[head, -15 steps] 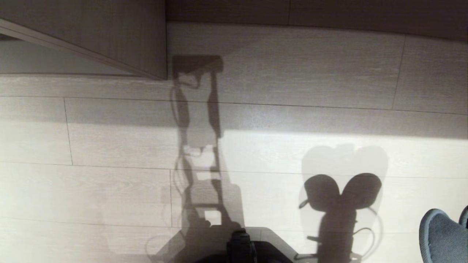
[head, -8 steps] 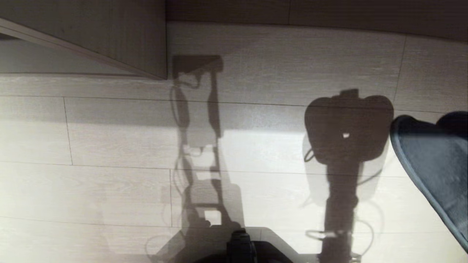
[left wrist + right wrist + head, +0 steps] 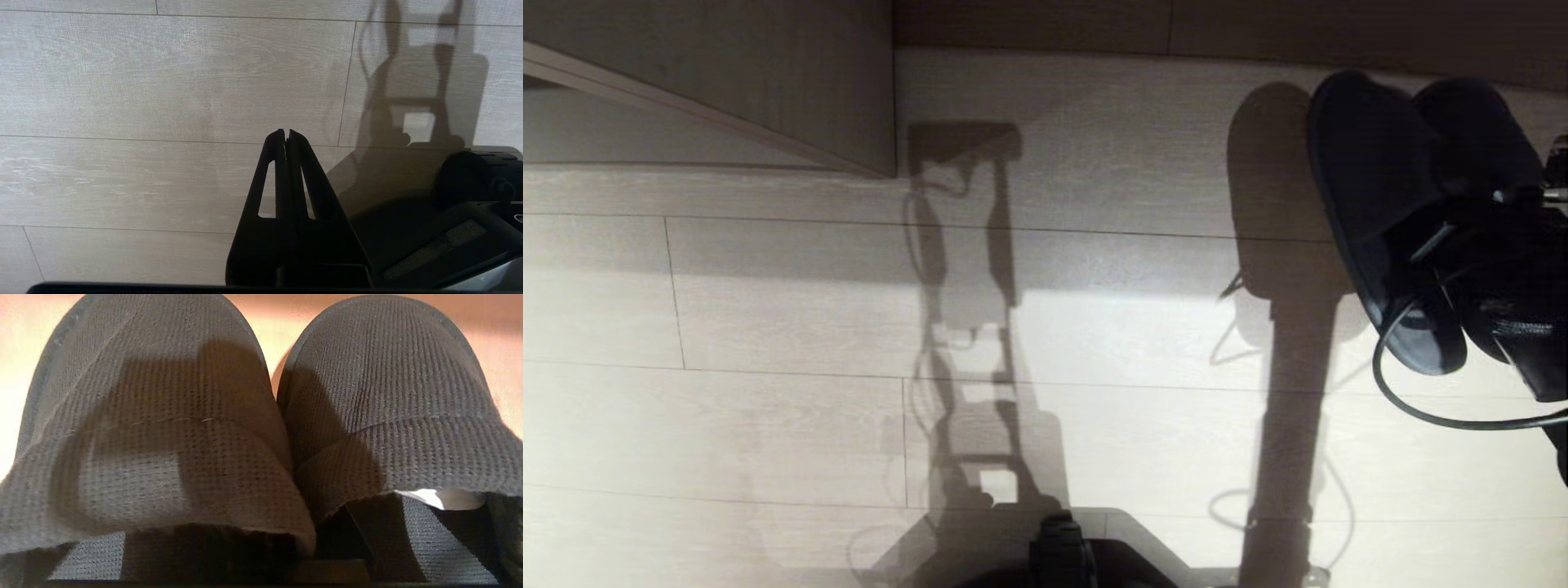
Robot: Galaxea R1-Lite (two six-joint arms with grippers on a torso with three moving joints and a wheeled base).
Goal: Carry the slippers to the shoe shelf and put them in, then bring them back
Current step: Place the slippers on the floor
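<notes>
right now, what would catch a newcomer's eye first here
The slippers, dark, held up off the floor at the head view's right edge by the right pincer, side by side. Next, the robot's long shadows across the pale floor. The left pincer hangs shut over bare boards.

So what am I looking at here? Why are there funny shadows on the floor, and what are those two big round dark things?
These are three cameras on one robot with two arms. One camera sits on its head and looks down at the wooden floor; the funny shapes there are the robot's own shadow. The round dark things are the slippers, side by side. The right claw is shut on them and holds them up in the air at the right, seen close by its wrist camera. The other wrist camera shows the left claw, shut and empty, pointing at the floor. The pale wooden corner at the top left is a piece of furniture.
</notes>
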